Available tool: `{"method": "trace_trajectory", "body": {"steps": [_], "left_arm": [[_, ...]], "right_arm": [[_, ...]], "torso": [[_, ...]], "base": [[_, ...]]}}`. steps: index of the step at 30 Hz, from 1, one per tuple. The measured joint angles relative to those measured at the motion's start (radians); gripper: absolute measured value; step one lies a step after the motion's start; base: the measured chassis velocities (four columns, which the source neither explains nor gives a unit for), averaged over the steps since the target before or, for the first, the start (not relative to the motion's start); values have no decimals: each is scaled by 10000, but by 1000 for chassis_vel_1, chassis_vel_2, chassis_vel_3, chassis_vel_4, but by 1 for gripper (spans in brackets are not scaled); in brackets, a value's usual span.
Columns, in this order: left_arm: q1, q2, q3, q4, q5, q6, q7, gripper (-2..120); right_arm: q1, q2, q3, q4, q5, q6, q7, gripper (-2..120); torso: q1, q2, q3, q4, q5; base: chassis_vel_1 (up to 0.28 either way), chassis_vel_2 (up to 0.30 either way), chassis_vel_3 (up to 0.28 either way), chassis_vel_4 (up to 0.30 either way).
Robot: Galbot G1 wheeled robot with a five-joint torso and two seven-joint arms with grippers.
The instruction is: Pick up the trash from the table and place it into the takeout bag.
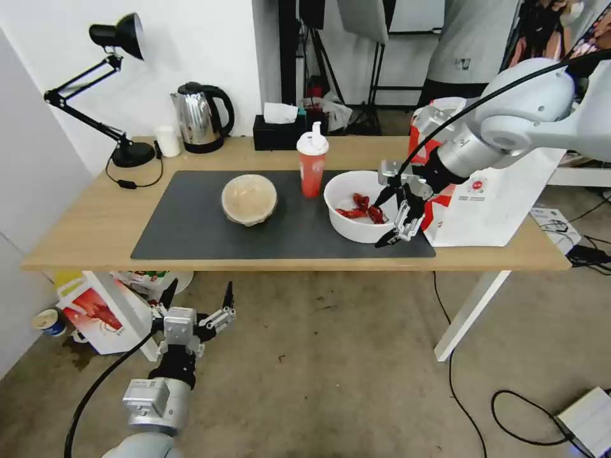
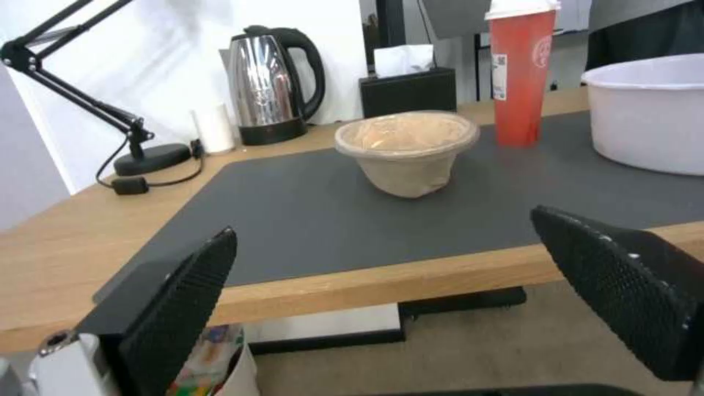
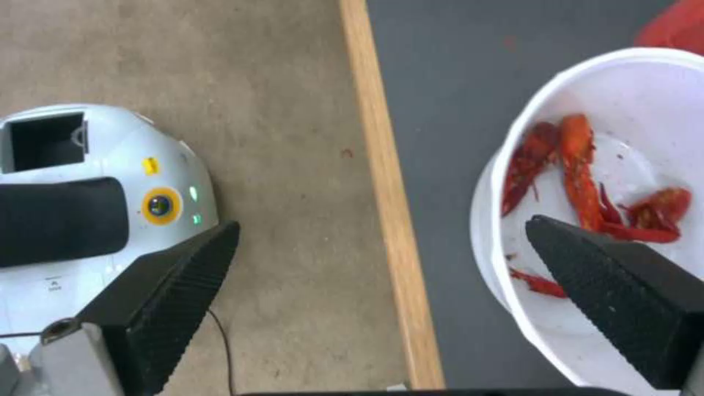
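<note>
Step in hand — right gripper (image 1: 386,218), jaws wide, poised over near rim of crayfish bowl (image 1: 356,205); next, likely lower and pinch rim — left gripper (image 1: 198,299) spread, idle in front of table (image 1: 76,229).

Print on the takeout bag (image 1: 490,203) and red drink cup (image 2: 521,77) is illegible.

Right arm stretched out above the table (image 1: 76,242), wrist angled down; right gripper (image 1: 386,218) fingers spread wide, one fingertip (image 3: 587,264) over the table's near side. Left arm low, in front of the table's near edge; left gripper (image 1: 198,297) pointing level toward the table, fingers spread.
</note>
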Motion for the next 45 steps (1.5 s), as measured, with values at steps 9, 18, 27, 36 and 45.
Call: {"method": "trace_trajectory", "body": {"steps": [9,18,27,36,45], "left_arm": [[0,0,0,0,0,0,0,100],[0,0,0,0,0,0,0,100],[0,0,0,0,0,0,0,100],[0,0,0,0,0,0,0,100],[0,0,0,0,0,0,0,100]], "right_arm": [[-82,-25,81,-366,-152,32,-85,100],[-609,-60,427,-602,-272,38,-75,100],[-657,-126,451,-571,-290,35,-85,100],[-830,-118,486,-494,-324,18,-69,100],[-1053,-98,619,-558,-446,10,-65,100]], "torso": [[0,0,0,0,0],[1,0,0,0,0],[0,0,0,0,-1],[1,0,0,0,-1],[0,0,0,0,-1]], "base": [[0,0,0,0],[0,0,0,0],[0,0,0,0],[0,0,0,0],[0,0,0,0]]}}
